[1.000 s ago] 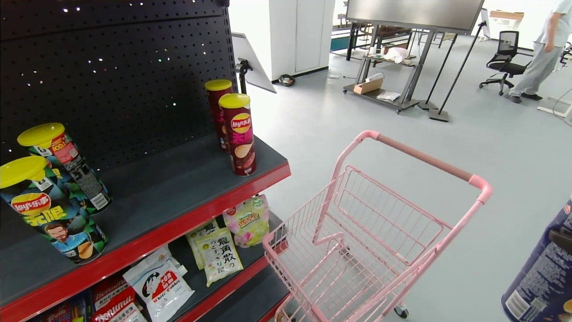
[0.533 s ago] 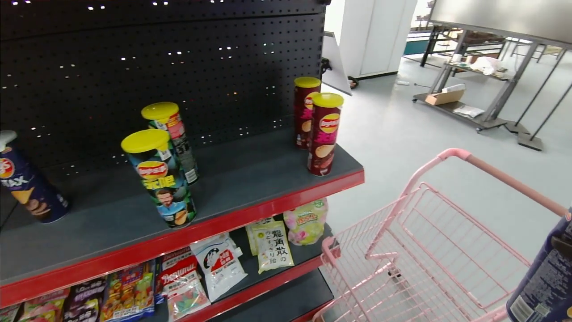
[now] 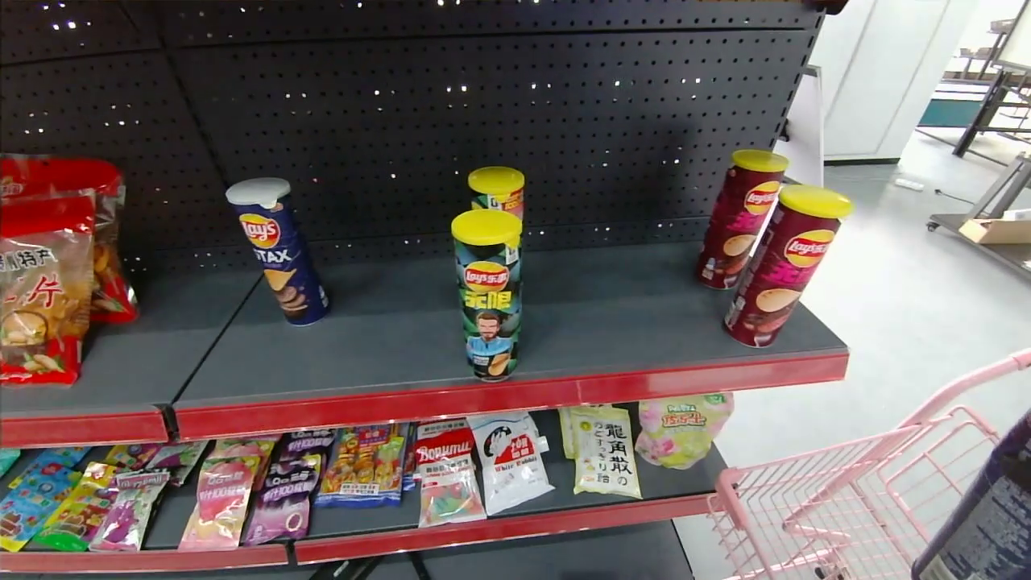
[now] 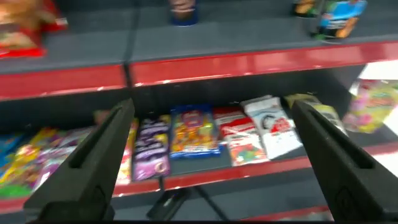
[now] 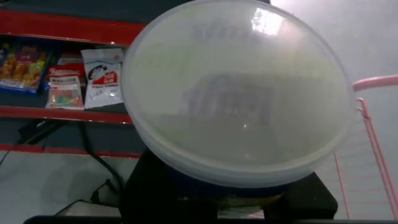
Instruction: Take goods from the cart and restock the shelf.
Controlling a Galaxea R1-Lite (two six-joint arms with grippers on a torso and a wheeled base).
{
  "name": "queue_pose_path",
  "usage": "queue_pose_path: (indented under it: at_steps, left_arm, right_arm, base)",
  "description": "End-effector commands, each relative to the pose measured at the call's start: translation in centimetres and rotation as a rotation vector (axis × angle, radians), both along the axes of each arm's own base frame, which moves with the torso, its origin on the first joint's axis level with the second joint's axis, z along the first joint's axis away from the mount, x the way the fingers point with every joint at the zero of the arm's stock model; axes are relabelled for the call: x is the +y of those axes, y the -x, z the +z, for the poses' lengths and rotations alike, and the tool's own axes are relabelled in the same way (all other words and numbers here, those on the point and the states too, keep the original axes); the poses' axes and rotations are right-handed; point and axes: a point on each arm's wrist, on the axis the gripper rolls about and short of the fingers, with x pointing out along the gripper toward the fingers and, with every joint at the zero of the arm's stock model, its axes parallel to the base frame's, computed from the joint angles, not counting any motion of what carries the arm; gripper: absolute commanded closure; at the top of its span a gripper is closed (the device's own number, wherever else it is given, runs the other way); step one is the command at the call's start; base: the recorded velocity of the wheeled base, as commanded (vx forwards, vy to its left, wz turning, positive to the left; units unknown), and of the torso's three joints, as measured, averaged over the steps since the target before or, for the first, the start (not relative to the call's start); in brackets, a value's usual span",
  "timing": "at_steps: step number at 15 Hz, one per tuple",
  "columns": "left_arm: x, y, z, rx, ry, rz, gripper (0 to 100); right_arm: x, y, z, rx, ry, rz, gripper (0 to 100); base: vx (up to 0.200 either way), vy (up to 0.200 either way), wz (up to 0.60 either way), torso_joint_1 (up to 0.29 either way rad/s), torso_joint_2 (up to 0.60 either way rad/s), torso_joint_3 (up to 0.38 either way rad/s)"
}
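**Chip can in transit from cart to shelf**

Our right gripper (image 5: 227,196) is clamping a dark-blue chip can (image 3: 989,515) around its body below the lid, holding it in the air just beside the pink cart (image 3: 846,483). Our left gripper (image 4: 211,155) is hanging with its fingers wide apart and nothing between them, facing the packets (image 4: 193,134) on the lower shelf.

We are judging the carrying step to be in hand: the can is out of the cart and not yet on the top shelf (image 3: 628,322). The next move is calling for lifting it over the red front edge and setting it upright on bare shelf. The best spot is probably near the matching navy can (image 3: 278,250), clear of the green cans (image 3: 489,294) and maroon cans (image 3: 785,266).

The head view is giving us the shelf layout and a sliver of the carried can's side. The right wrist view is adding its clear lid (image 5: 239,93) close up. The left wrist view is adding the gap between the left fingers.
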Motion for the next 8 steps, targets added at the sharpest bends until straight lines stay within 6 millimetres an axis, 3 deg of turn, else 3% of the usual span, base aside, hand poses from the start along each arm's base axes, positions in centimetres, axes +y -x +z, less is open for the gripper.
queue_pose_path:
  at_steps: [1,5,8]
  left_arm:
    - [0.0,0.0,0.0,0.002,0.0,-0.002,0]
    - [0.0,0.0,0.0,0.002,0.0,-0.002,0]
    - [0.0,0.0,0.0,0.002,0.0,-0.002,0]
  right_arm:
    - [0.0,2.4,-0.5,-0.094,0.002,0.017,100]
    - [0.1,5.1,-1.4,-0.207,-0.019,0.11,100]
    - [0.1,5.9,-2.9,-0.221,-0.022,0.13,100]
  base:
    - [0.0,0.0,0.0,0.0,0.0,0.0]
    - [0.0,0.0,0.0,0.0,0.0,0.0]
    - [0.0,0.2,0.0,-0.002,0.0,0.001]
